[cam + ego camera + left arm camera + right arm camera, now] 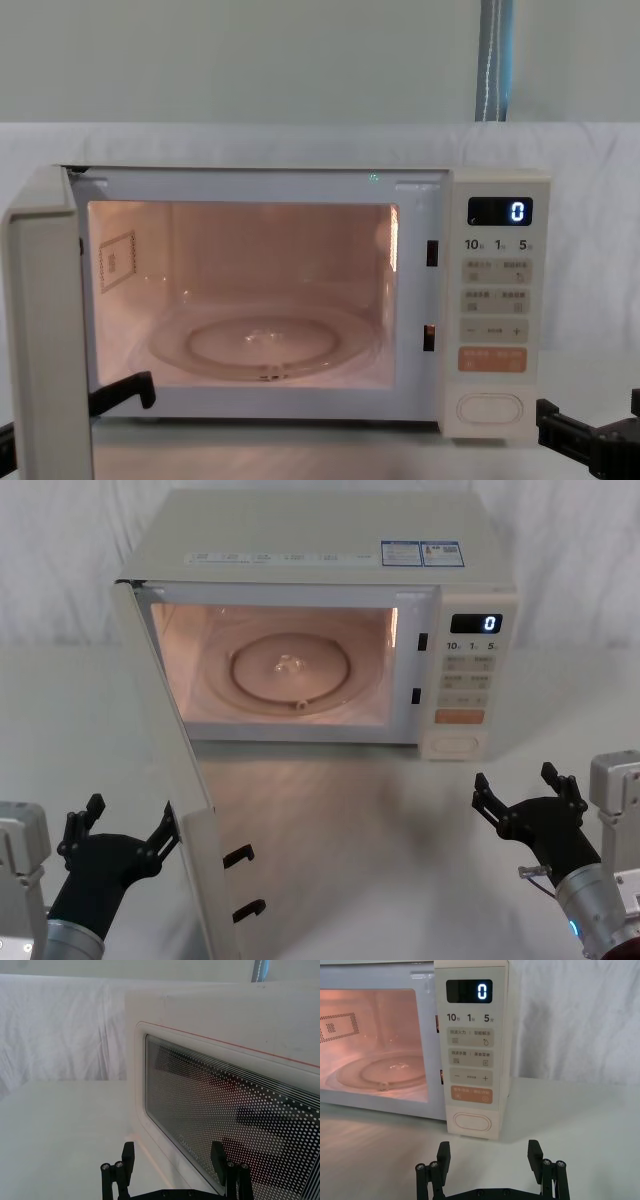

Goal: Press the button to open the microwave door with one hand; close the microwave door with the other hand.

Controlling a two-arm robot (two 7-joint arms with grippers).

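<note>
Standing on a white table (330,810), the microwave (300,540) has its cavity lit warm orange, and inside it a round glass turntable (292,670) lies flat on the floor with nothing on it. The door (165,770) hangs wide open, hinged on the robot's left and swung out toward the robot, with two black latch hooks (240,880) showing on its free edge. On the control panel at the right, the display (476,623) reads 0, an orange key (459,717) sits below the small keys, and the button (455,745) sits lowest, at the panel's bottom. The left gripper (125,830) hovers low just beside the outer face of the door, near its perforated window (240,1110), with its fingers spread and holding nothing. The right gripper (530,795) hovers over the table in front of the panel, apart from the button, with its fingers also spread and empty. White cloth hangs behind the microwave (250,140); above it is a plain pale wall (250,60) with a blue-grey vertical strip (494,60).
</note>
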